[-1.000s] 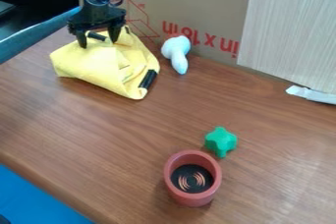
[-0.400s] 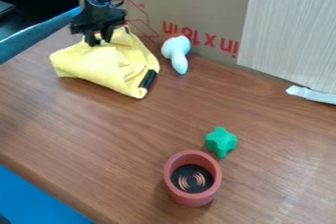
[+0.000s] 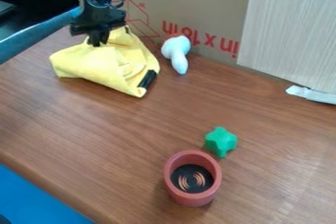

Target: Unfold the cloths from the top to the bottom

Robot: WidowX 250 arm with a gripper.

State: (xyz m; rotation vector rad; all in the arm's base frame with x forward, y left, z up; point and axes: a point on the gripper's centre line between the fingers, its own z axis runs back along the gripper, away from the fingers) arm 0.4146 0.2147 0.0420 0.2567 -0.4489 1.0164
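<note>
Brown wood-grain tabletop (image 3: 125,134) runs across most of my camera view, with a cardboard sheet (image 3: 197,2) bearing red print standing upright behind it. A pale striped panel (image 3: 285,31) is upright against the cardboard on the right, and a white strip (image 3: 313,95) lies near its foot. Blue material (image 3: 36,196) shows below the table's edge at lower left.

I have the gripper (image 3: 98,40) pointing down at upper left, its fingers drawn together on the upper part of the yellow cloth (image 3: 98,66), pinching it. The cloth sits at the back left of the table, bunched and folded over itself in a loose mound, with a black strip (image 3: 148,79) along its right side, near the lowest corner.

Just right of the cloth, near the cardboard, lies a pale, bulb-ended object (image 3: 176,52), its narrow end towards me. Well apart, nearer the camera, a green star-shaped piece (image 3: 221,141) rests just beside an upright reddish cup (image 3: 191,200). Inside the cup I see a black disc (image 3: 191,178) with copper-coloured arcs.
</note>
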